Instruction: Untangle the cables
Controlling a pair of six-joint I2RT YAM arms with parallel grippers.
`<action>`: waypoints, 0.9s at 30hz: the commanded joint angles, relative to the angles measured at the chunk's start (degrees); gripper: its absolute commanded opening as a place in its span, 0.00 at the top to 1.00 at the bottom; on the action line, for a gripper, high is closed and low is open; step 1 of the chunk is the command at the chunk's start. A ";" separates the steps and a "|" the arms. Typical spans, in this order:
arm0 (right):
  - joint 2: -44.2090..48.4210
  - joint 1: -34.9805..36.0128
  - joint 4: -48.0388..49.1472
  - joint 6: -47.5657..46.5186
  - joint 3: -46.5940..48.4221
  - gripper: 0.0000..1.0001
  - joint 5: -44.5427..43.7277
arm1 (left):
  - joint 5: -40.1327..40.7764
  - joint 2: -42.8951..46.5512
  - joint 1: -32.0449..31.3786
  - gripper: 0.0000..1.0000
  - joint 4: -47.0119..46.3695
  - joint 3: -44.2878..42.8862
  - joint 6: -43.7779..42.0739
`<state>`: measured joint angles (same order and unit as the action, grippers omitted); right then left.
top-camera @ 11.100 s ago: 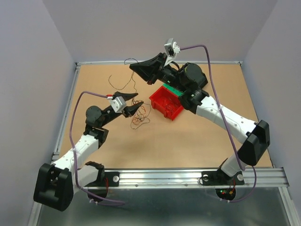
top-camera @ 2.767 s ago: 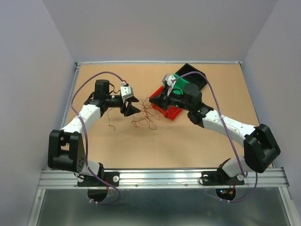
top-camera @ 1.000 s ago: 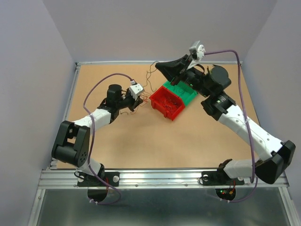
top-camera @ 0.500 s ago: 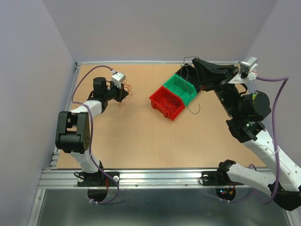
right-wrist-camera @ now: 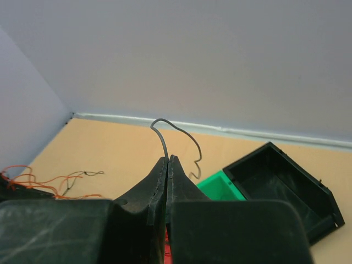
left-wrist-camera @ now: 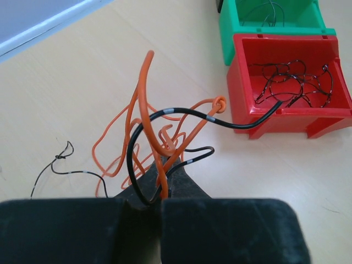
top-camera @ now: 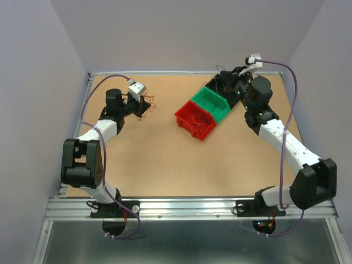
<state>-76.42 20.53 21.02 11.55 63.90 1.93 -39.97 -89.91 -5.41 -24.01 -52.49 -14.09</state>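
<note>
Orange wires (left-wrist-camera: pixel 144 110) first: we see a loose, curly bunch pinched in the clenched left gripper (left-wrist-camera: pixel 162 190), with one black wire (left-wrist-camera: pixel 181 112) caught in the same pinch, at the far left of the table (top-camera: pixel 165 165). More black strands (left-wrist-camera: pixel 291 82) lie in the red bin (left-wrist-camera: pixel 286 122), and we spot a couple in the green bin (left-wrist-camera: pixel 226 38) behind it. Over at the far right, the right gripper (right-wrist-camera: pixel 168 160) is clamped on a single dark wire (right-wrist-camera: pixel 165 140), which curls up from its tips, near the black bin (right-wrist-camera: pixel 286 190).
</note>
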 commanded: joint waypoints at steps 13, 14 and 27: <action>-12.61 -9.81 7.81 7.79 0.09 1.00 15.38 | -2.57 2.72 -1.18 1.00 -1.83 1.07 -1.82; -12.96 -9.81 7.90 7.35 -0.09 1.00 15.64 | -2.57 2.81 -1.36 1.00 -1.74 1.16 -2.00; -29.38 -9.72 -0.26 2.34 8.60 1.00 24.17 | -1.87 4.92 -3.47 1.00 -1.65 2.57 -4.19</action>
<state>-101.36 10.85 25.08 16.64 66.08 23.22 -41.12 -88.07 -8.16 -24.01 -50.96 -16.71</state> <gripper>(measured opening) 0.017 0.047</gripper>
